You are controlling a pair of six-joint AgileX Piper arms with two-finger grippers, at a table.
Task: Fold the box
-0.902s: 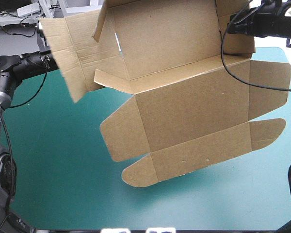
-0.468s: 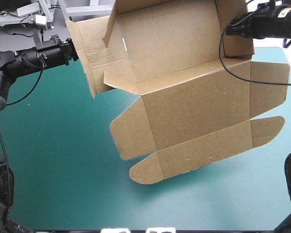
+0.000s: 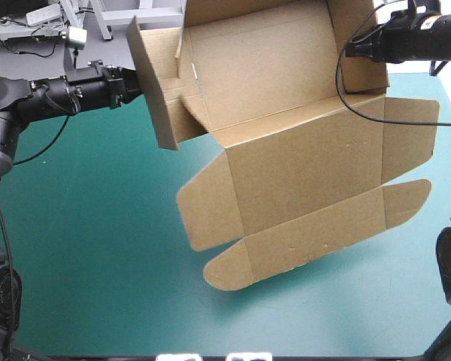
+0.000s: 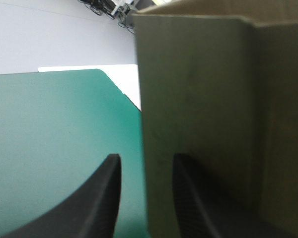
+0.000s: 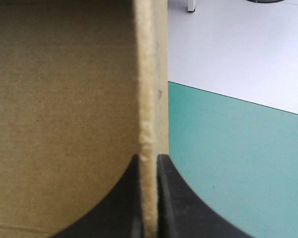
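The brown box is a cut sheet, its near panels and rounded flaps held up off the table and its far half raised into a back wall. My left gripper is at the far left, against the left side flap, which stands upright. In the left wrist view the black fingers stand apart, with the edge of the box between them. My right gripper pinches the raised right side wall. In the right wrist view this gripper is all but shut on the box's board edge.
The teal-green cover stretches to the left of the box and along the near edge. The table's far right corner lies just below the right arm. The box's near flap ends short of the front edge.
My left gripper has moved right and swung the left side flap from spread outward to upright. The whole sheet has stayed about in place. The right gripper has kept its hold.
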